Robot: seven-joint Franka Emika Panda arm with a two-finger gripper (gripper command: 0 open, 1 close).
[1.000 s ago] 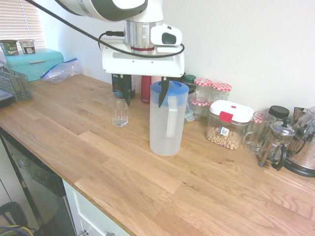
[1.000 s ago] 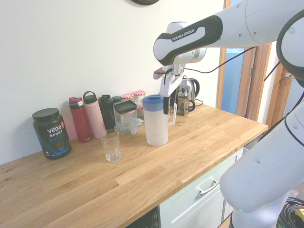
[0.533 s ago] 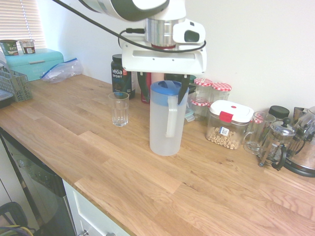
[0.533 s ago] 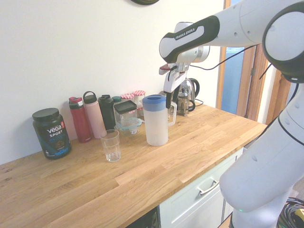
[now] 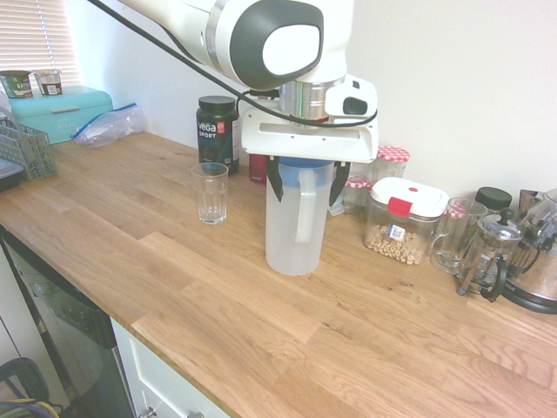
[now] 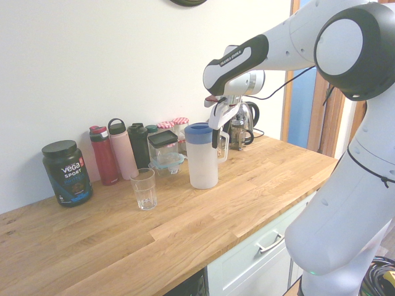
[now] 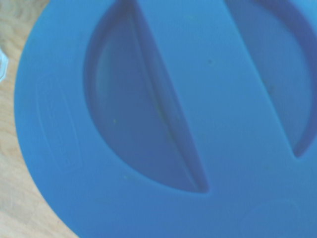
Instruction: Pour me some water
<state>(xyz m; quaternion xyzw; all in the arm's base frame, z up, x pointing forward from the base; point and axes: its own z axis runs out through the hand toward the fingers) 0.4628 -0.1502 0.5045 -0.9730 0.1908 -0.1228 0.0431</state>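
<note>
A tall frosted jug (image 5: 294, 228) with a blue lid (image 7: 163, 124) stands upright on the wooden counter (image 5: 218, 296). Its handle faces the front right. My gripper (image 5: 305, 181) hangs straight down over the lid, open, with one finger on each side of the jug's top. I cannot tell whether the fingers touch the jug. From the other side the gripper (image 6: 213, 132) sits at the jug's (image 6: 202, 161) handle side. The lid fills the wrist view. A small clear glass tumbler (image 5: 211, 192) stands upright to the jug's left, apart from it. No water level or stream is discernible.
Along the wall stand a dark Vega tub (image 5: 218, 132), several bottles (image 6: 117, 151), red-lidded jars (image 5: 391, 161) and a cereal container (image 5: 406, 222). A glass mug (image 5: 454, 235) and a French press (image 5: 487, 254) are at the right. A teal bread box (image 5: 61, 111) and dish rack (image 5: 23, 150) are at the far left.
The gripper has moved right, from between glass and jug to directly above the jug, and come down so its fingers straddle the lid. Jug and glass have not moved.
</note>
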